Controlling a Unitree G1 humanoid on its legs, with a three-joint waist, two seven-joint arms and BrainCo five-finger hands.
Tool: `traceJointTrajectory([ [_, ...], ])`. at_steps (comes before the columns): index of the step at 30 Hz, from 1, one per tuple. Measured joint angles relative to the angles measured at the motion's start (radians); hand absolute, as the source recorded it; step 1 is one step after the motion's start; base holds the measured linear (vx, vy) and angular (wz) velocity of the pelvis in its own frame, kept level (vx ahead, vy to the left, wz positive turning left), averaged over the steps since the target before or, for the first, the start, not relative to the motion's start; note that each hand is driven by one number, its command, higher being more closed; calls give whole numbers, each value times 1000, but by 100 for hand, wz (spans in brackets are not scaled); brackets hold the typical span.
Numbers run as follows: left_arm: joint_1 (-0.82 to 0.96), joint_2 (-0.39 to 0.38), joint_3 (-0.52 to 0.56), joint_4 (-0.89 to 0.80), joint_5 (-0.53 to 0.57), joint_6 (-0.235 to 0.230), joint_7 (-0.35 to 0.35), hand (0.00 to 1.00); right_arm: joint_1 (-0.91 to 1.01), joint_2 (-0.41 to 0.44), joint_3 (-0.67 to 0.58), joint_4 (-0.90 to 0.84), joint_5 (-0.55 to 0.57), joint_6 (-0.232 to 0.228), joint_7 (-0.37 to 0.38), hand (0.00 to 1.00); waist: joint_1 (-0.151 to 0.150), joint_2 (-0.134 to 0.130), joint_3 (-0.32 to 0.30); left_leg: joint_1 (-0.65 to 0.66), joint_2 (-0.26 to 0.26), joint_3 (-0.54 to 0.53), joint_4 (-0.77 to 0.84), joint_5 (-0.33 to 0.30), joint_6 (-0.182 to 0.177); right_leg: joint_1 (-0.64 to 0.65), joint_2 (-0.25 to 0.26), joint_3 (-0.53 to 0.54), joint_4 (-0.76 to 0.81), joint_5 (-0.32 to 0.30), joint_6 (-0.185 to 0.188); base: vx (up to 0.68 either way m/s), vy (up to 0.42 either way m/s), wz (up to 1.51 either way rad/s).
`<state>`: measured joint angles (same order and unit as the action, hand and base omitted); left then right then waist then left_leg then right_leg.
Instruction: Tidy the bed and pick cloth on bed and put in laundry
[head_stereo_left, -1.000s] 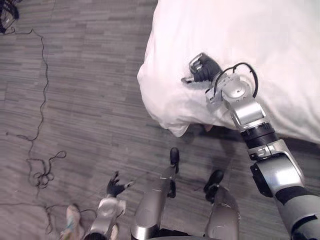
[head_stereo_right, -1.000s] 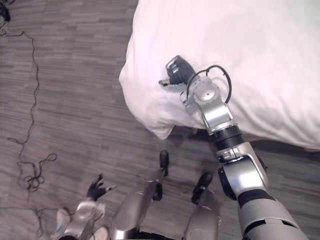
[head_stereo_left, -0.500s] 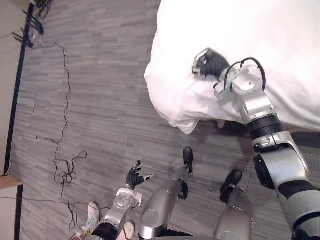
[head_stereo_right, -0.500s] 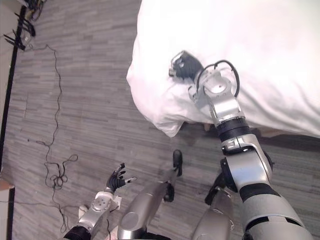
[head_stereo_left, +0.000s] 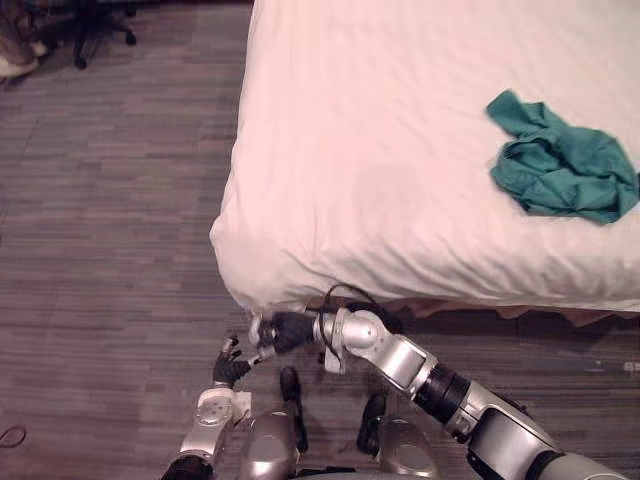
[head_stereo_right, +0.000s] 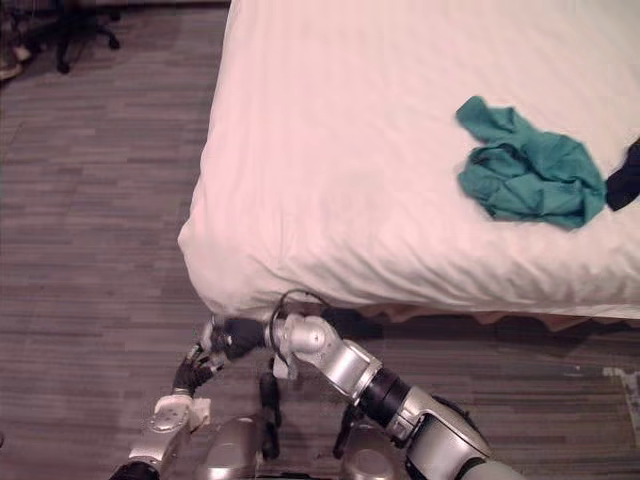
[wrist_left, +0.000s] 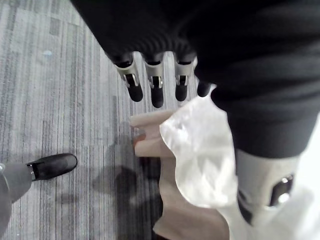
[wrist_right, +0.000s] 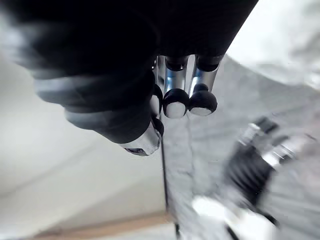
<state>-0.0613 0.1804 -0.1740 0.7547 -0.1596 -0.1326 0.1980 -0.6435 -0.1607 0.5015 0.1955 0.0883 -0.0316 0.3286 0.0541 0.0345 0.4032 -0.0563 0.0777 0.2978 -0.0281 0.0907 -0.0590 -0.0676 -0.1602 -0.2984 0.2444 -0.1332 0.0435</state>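
Evidently the camera has swung since 1 s ago, so the bed (head_stereo_left: 400, 150) shows much more of its top. That part is a change of view, not a move of things.

Real change: the R arm has left the top of the corner, where it pressed the white cover 0.5 s ago. It now hangs in the air just off the cover's corner, above the striped carpet (head_stereo_left: 100, 250). Judgement: the tidy step is at the tuck or straighten stage on this corner, and cloth pickup has not begun.

- Teal cloth (head_stereo_left: 560, 170): lies crumpled on the bed top toward the far right, untouched.
- Dark cloth (head_stereo_right: 625, 175): shows at the right edge just beside the teal one; too little of it is seen to ID.
- Right hand (head_stereo_left: 287, 330): is in the air just off the bed corner. Whether it grasps the cover cannot be told, as the wrist view is too smeared.
- Left hand (head_stereo_left: 230, 368): hangs low just beside the R hand, released, with its fingers (wrist_left: 156, 92) straight. They point at the hanging cover corner and the beige bed base (wrist_left: 175, 210) and hold nothing.

Relative position: the teal cloth is well apart from both hands, up on the top surface and across the bed to the right. Judgement: a reach will need the R arm raised and prob. a step along the bed side.
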Motion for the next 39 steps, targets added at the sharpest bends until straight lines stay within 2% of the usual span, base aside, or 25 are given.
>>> traceJointTrajectory([
  [3, -63, -16, -20, -19, -21, 12, 26, 0, -162, -18, -192, 74, 1, -14, -50, 100, 0, 73, 25, -118, -13, 5, 4, 22, 15, -150, -22, 13, 68, 4, -1, -137, 33, 0],
  [4, -73, -19, -23, -19, -22, 13, 32, 0, -187, -32, -211, 88, 1, -15, -61, 100, 0, 85, 30, -134, -16, 5, 1, 27, 16, -173, -26, 15, 79, 4, -1, -129, 37, 9],
  [5, -100, -26, -52, -21, -39, 18, 41, 0, -256, -98, -257, 134, 2, -14, -94, 100, 9, 126, 50, -189, -29, 5, -9, 48, 25, -252, -42, 24, 122, 1, 1, -92, 34, 11],
  [8, -120, -38, -113, -31, -62, 45, 44, 0, -308, -197, -308, 217, 45, 7, -156, 100, 29, 172, 68, -250, -49, 3, -4, 72, 42, -336, -68, 35, 177, -7, 2, -48, 38, 13],
  [10, -124, -54, -187, -36, -99, 65, 43, 0, -311, -296, -384, 350, 162, 32, -201, 100, 61, 215, 63, -295, -66, -1, 2, 78, 50, -398, -89, 47, 211, -12, 6, 2, 34, 7],
  [11, -116, -56, -193, -35, -104, 73, 43, 0, -312, -303, -401, 372, 218, 24, -195, 100, 63, 218, 61, -296, -71, 2, 3, 78, 50, -407, -93, 55, 222, -16, 7, 35, 37, -4],
  [12, -97, -57, -200, -19, -118, 82, 33, 0, -317, -304, -423, 434, 340, 32, -183, 100, 60, 219, 61, -274, -79, 10, 15, 74, 51, -391, -103, 68, 230, -23, 11, 28, 25, -9],
  [14, -82, -56, -198, -16, -117, 63, 30, 0, -319, -319, -427, 511, 405, 33, -167, 100, 59, 227, 55, -246, -83, 14, 17, 64, 58, -370, -105, 74, 228, -29, 15, -12, 26, -5],
  [16, -56, -51, -194, -16, -117, 6, 13, 0, -307, -321, -469, 574, 477, 25, -130, 100, 53, 236, 48, -223, -89, 22, 33, 39, 59, -346, -108, 87, 228, -38, 23, -40, 31, -12],
  [17, -33, -45, -180, -21, -119, -35, 0, 0, -274, -321, -508, 579, 550, 20, -97, 100, 35, 238, 46, -214, -91, 31, 51, 20, 63, -336, -113, 94, 226, -43, 29, -17, 22, -19],
  [18, -20, -43, -163, -26, -120, -49, -10, 0, -242, -320, -537, 572, 591, 20, -79, 100, 21, 237, 47, -204, -94, 39, 50, 17, 66, -327, -116, 96, 223, -42, 33, -10, 44, -20],
  [21, 17, -36, -99, -66, -130, -72, -33, 0, -57, -306, -667, 514, 710, 18, -50, 100, -35, 221, 56, -153, -100, 62, 48, -1, 78, -276, -115, 120, 189, -27, 53, 28, 58, -32],
  [22, 35, -36, -58, -98, -134, -81, -41, 0, 86, -286, -766, 528, 746, 15, -74, 100, -66, 200, 70, -122, -100, 79, 45, -14, 75, -245, -108, 137, 163, -16, 60, 71, 49, -52],
  [24, 48, -35, -11, -133, -133, -92, -48, 0, 288, -236, -890, 528, 784, -9, -113, 100, -93, 170, 90, -92, -93, 111, 35, -30, 75, -214, -95, 160, 126, 1, 62, 67, 25, -55],
  [25, 56, -34, 10, -145, -133, -93, -50, 0, 381, -209, -938, 523, 784, -22, -127, 0, -115, 153, 101, -76, -89, 124, 25, -33, 73, -201, -83, 172, 102, 11, 66, 82, 2, -60],
  [27, 57, -27, 49, -136, -100, -73, -72, 0, 664, -109, -1043, 494, 786, -68, -139, 0, -178, 88, 118, -19, -68, 179, -16, -36, 48, -150, -44, 205, 22, 50, 62, 126, -3, -81],
  [28, 52, -27, 54, -121, -84, -65, -77, 0, 720, -86, -1055, 486, 787, -79, -138, 0, -192, 73, 111, -6, -64, 192, -26, -37, 46, -142, -38, 212, 9, 64, 62, 142, -10, -81],
  [29, 35, -27, 60, -68, -18, -44, -91, 0, 834, -43, -1075, 485, 785, -94, -121, 0, -224, 27, 80, 27, -56, 224, -47, -37, 36, -126, -21, 235, -11, 68, 58, 176, -27, -63],
  [30, 26, -26, 60, -44, 9, -33, -96, 0, 873, -25, -1080, 485, 784, -100, -108, 0, -232, 9, 66, 45, -51, 241, -55, -35, 34, -118, -11, 248, -17, 71, 56, 180, -34, -82],
  [32, 2, -35, 57, 39, 119, 10, -110, 0, 973, 37, -1079, 488, 773, -113, -52, 0, -251, -50, -2, 112, -19, 327, -74, -43, 9, -91, 27, 261, -62, 82, 36, 154, -67, -120],
  [33, 2, -39, 58, 61, 148, 25, -110, 0, 982, 64, -1075, 495, 762, -116, -30, 0, -246, -70, -31, 148, 3, 404, -73, -60, -12, -89, 23, 170, -81, 68, -22, 151, -43, -176],
  [35, 27, -36, 57, 104, 159, 62, -98, 0, 946, 84, -1015, 539, 679, -113, -4, 0, -223, -82, -86, 208, 43, 569, -53, -93, -52, -70, -13, -36, -88, 99, -84, 182, 9, -257],
  [36, 41, -35, 57, 123, 159, 78, -85, 0, 920, 90, -974, 576, 626, -103, 7, 0, -210, -85, -114, 240, 61, 654, -31, -112, -78, -63, -30, -137, -96, 144, -69, 188, -34, -251],
  [37, 41, -34, 57, 131, 160, 84, -78, 0, 906, 94, -956, 589, 608, -95, 10, 0, -207, -82, -122, 245, 73, 692, -13, -119, -88, -63, -26, -157, -97, 155, -51, 173, -135, -191],
  [39, 29, -44, 54, 149, 189, 103, -66, 0, 884, 105, -928, 609, 554, -74, 15, 0, -219, -55, -128, 272, 114, 751, 55, -139, -88, -68, 1, -179, -86, 146, -65, 151, -188, -109],
])
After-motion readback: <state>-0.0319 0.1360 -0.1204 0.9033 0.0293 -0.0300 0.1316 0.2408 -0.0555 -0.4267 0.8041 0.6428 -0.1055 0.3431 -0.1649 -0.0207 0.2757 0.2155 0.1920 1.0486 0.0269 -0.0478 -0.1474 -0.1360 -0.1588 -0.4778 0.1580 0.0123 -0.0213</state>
